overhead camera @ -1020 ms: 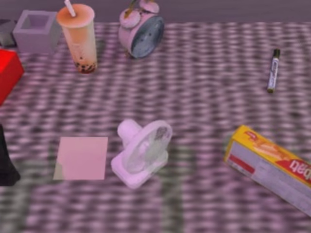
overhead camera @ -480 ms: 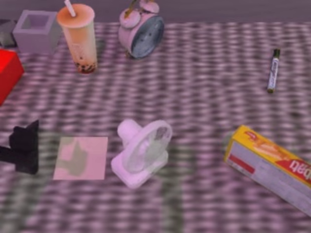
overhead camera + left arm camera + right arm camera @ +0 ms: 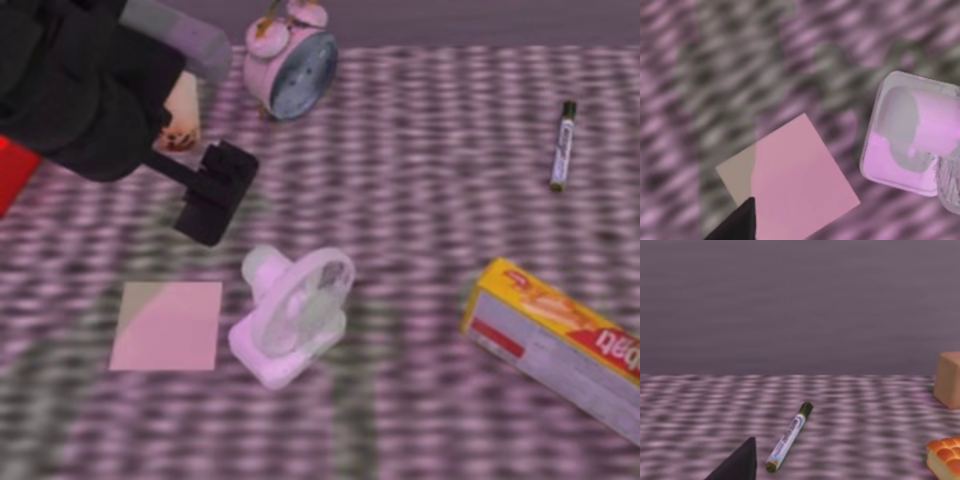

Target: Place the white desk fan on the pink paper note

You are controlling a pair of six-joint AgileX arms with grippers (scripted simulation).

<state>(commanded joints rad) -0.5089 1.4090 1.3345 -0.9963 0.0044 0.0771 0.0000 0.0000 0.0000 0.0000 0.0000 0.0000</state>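
The white desk fan [image 3: 295, 312] stands near the table's middle, its round grille tilted toward the right and its base on the cloth. The pink paper note [image 3: 167, 325] lies flat just left of it, with a gap between them. My left gripper [image 3: 213, 197] hovers open above the cloth, behind and left of the fan, holding nothing. In the left wrist view the note [image 3: 790, 175] and the fan's base [image 3: 910, 145] lie below, and one dark fingertip [image 3: 742, 222] shows at the edge. My right gripper is out of the top view; its wrist view shows one fingertip [image 3: 740, 462].
A pink alarm clock [image 3: 292, 75] stands at the back. A marker [image 3: 563, 145] lies at the back right and a yellow-and-red box [image 3: 560, 345] at the front right. A red block [image 3: 12, 165] sits at the left edge. My left arm covers a drink cup [image 3: 182, 120].
My left arm has swung up from the left edge over the back left, hiding the cup and grey holder. Its gripper went from left of the note to behind the fan.
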